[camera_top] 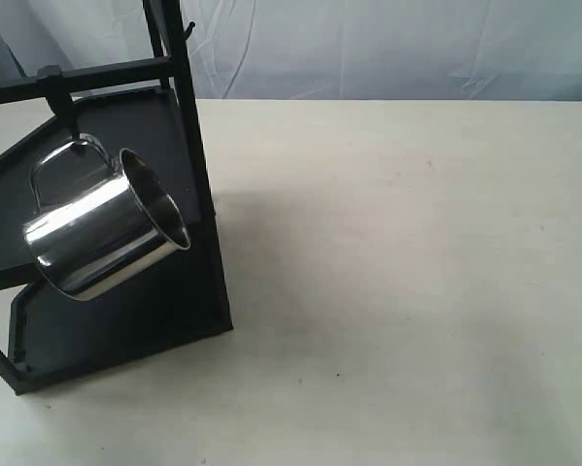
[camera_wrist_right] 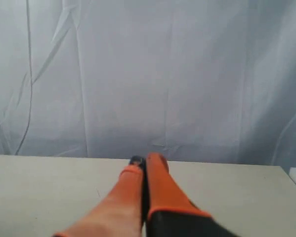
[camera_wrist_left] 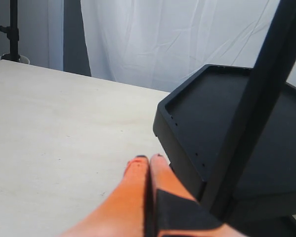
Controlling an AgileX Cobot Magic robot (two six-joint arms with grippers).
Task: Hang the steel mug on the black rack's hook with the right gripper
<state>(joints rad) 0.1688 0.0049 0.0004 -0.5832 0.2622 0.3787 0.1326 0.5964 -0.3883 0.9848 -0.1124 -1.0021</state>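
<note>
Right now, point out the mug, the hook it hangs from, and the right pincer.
mug (camera_top: 101,238): exterior view, on its shiny side wall.
hook (camera_top: 57,97): exterior view, on the black peg above the handle loop.
right pincer (camera_wrist_right: 144,165): right wrist view, between the closed orange fingertips.

The left end effector (camera_wrist_left: 148,159) has two smooth orange fingers that taper to rounded tips; a matte black pad covers the base of one finger. The right end effector (camera_wrist_right: 144,161) is much alike: two orange fingers, a dark tip, and a black section at the base.
</note>
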